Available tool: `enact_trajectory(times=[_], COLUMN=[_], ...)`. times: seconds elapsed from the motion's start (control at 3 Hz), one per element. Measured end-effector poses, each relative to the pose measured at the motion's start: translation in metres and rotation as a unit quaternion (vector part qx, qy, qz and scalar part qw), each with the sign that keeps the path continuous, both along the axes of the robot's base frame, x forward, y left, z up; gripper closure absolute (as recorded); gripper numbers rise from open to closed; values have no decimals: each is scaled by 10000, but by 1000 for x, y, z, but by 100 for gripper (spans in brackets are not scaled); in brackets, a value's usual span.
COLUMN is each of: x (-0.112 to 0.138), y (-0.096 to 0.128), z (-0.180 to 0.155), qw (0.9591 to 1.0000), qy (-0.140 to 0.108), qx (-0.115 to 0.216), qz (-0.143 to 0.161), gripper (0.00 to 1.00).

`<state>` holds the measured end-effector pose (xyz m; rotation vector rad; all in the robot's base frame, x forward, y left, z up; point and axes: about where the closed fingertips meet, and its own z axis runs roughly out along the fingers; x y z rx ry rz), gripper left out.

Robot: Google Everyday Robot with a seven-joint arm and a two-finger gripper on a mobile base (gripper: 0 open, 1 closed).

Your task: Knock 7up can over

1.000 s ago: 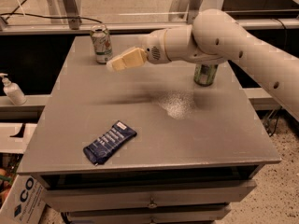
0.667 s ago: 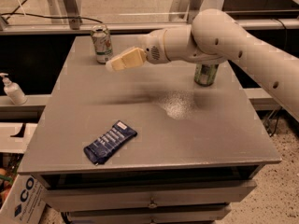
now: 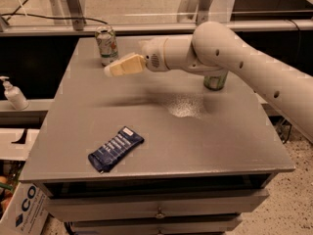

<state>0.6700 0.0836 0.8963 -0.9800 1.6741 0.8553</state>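
The robot's cream-padded gripper hangs open and empty, just beside the upright whitish-silver 7up can with green lettering, which stands near the far-left corner of the grey table.

We list one grey table. On its top:
- a 7up can, upright, at the far left corner
- a green can, upright, right side, partly hidden by the arm
- a dark blue snack packet, flat, near the front left edge

The gripper hovers over the top, just beside the 7up can.
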Motion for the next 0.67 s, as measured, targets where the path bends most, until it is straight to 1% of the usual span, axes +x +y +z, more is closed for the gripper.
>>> enact_trajectory(times=[0.33,0.67], x=[21,46], y=[19,31], z=[-9,-18], qw=[9996,9984], qy=[-185,-321], qx=[137,229], qz=[-145,-407], gripper=[0,0])
